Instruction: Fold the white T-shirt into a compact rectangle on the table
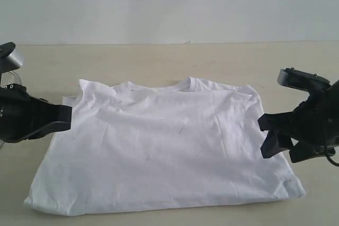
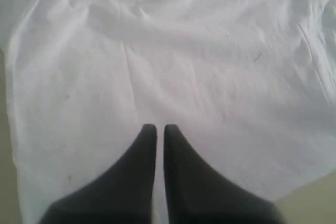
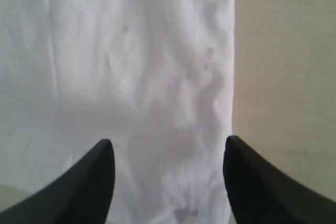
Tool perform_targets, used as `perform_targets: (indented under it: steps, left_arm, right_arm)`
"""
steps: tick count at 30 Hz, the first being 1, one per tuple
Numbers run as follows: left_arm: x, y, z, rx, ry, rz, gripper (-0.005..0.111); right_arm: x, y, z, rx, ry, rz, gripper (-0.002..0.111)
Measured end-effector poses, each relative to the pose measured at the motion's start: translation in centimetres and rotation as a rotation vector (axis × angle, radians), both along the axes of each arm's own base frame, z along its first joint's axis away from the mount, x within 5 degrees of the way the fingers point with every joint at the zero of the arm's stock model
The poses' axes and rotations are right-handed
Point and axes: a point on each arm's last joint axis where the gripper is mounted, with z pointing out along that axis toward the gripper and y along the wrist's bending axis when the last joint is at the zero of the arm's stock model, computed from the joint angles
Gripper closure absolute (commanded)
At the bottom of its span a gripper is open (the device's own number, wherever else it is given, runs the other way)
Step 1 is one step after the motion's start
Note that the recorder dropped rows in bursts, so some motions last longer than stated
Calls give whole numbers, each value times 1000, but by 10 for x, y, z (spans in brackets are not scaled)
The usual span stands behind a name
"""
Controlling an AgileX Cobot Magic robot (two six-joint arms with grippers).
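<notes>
1. The left gripper (image 1: 68,116) is clenched, its two fingers pressed almost together with only a thin slit between them, and nothing is caught in it.
2. The right gripper (image 1: 264,137) is released, its jaws standing wide apart with no cloth pinched between them.
3. The shirt (image 1: 169,157) lies between the two grippers, in the middle of the table (image 1: 159,62).
4. The left gripper's tip sits at the shirt's left edge, roughly halfway down that side.
5. In the left wrist view, the left gripper (image 2: 156,129) points across the shirt (image 2: 184,66), with cloth under and ahead of its tip.
6. The right gripper's tips are at the shirt's right edge.
7. In the right wrist view, the right gripper (image 3: 169,144) straddles that edge: the shirt (image 3: 131,66) fills the space between the fingers, and bare table (image 3: 289,66) shows past the edge.
8. I cannot tell whether either gripper touches the cloth.
9. The shirt is spread flat, with its collar on the far side and its hem towards the exterior camera.
10. The side facing up is plain white, with soft creases and a few small dark specks.
11. Both sleeves appear to be folded in, so the outline is roughly a rectangle, wider at the hem.
</notes>
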Motion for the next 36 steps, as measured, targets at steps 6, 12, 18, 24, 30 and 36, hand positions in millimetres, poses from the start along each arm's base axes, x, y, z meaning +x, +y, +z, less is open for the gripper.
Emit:
perform_targets:
  steps: [6, 12, 18, 24, 30, 36]
  left_arm:
    - [0, 0, 0, 1, -2, 1, 102]
    - [0, 0, 0, -5, 1, 4, 102]
    - [-1, -1, 0, -17, 15, -3, 102]
    - [-1, -1, -1, 0, 11, -17, 102]
    - [-1, -1, -1, 3, 11, -19, 102]
    - [-2, -1, -1, 4, 11, -22, 102]
  right_arm:
    - [1, -23, 2, 27, 64, -58, 54]
    - [4, -21, -24, 81, 161, -30, 54]
    - [7, -17, -42, 140, 196, -20, 54]
    - [10, -13, -47, 201, 215, -18, 56]
    - [12, -13, -52, 209, 221, -32, 98]
    - [14, -12, -56, 224, 190, -16, 108]
